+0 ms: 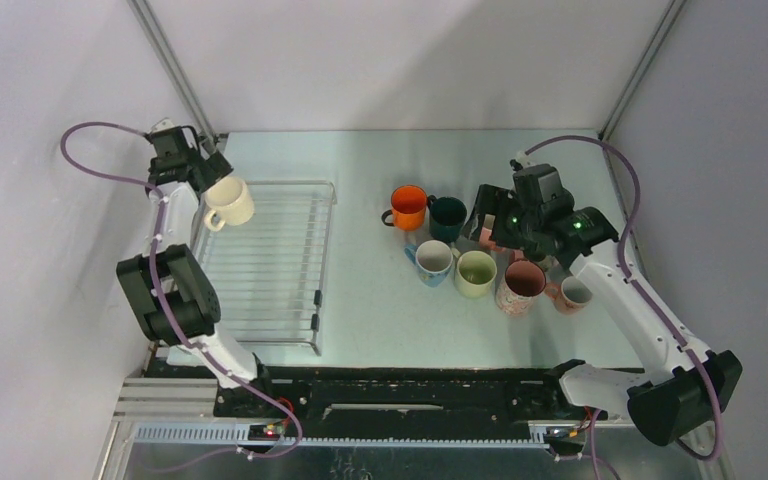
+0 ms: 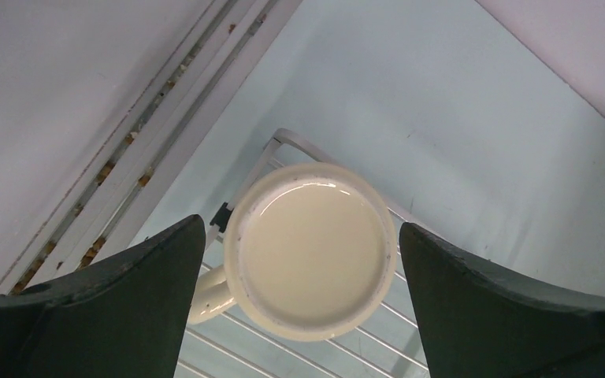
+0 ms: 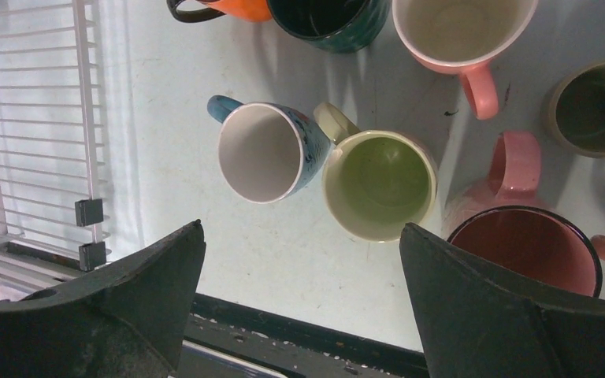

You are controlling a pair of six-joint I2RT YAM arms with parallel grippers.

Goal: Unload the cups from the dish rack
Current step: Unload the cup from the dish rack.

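Left gripper (image 2: 301,227) frames the left wrist view from both near corners, spread wide, gripping nothing. Past it: cream mug (image 2: 309,250), bottom toward the camera, clear gap on the handle side, almost none on the other. Under that, far-left corner of the rack (image 1: 270,255). Top view shows no other cup on the rods, so I read this as the last pick, at line-up stage. Next move: advance, centre, clamp; mug nearly fills the jaw span, so little slack. Can't tell if it's standing on the rods or tipped. Right gripper (image 3: 301,227) spread too, nothing in it, hanging over the mugs (image 1: 475,272) grouped on the table (image 1: 370,300). Right wrist alone shows a grey-green mug (image 3: 591,106); the arm covers it from above.
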